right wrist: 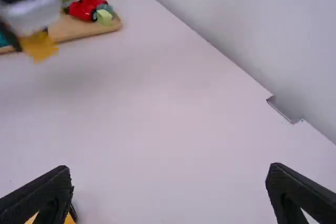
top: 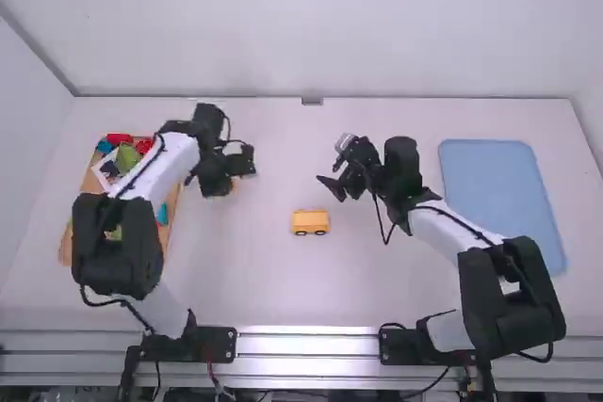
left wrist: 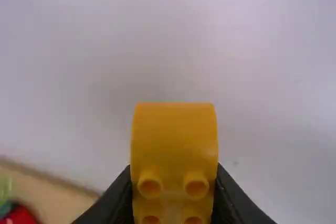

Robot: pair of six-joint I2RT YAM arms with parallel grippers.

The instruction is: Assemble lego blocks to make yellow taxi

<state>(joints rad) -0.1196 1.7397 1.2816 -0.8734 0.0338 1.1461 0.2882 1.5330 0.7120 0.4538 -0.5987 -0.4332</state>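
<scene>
My left gripper (top: 226, 184) is over the table just right of the wooden tray, above the bare surface. In the left wrist view, the left gripper (left wrist: 174, 203) is shut on a yellow block (left wrist: 174, 135) with a rounded top and studs facing the camera. Near the table's middle lies a yellow wheeled car piece (top: 310, 222). My right gripper (top: 341, 187) hangs beyond and to the right of that piece; its fingers stand wide apart with nothing between them, as the right wrist view shows of the right gripper (right wrist: 169, 192).
A wooden tray (top: 66, 248) with red, green and blue toy parts lies at the left, partly under the left arm. At the right is a blue tray (top: 492, 190), next to the right arm. The back wall borders the table's far edge.
</scene>
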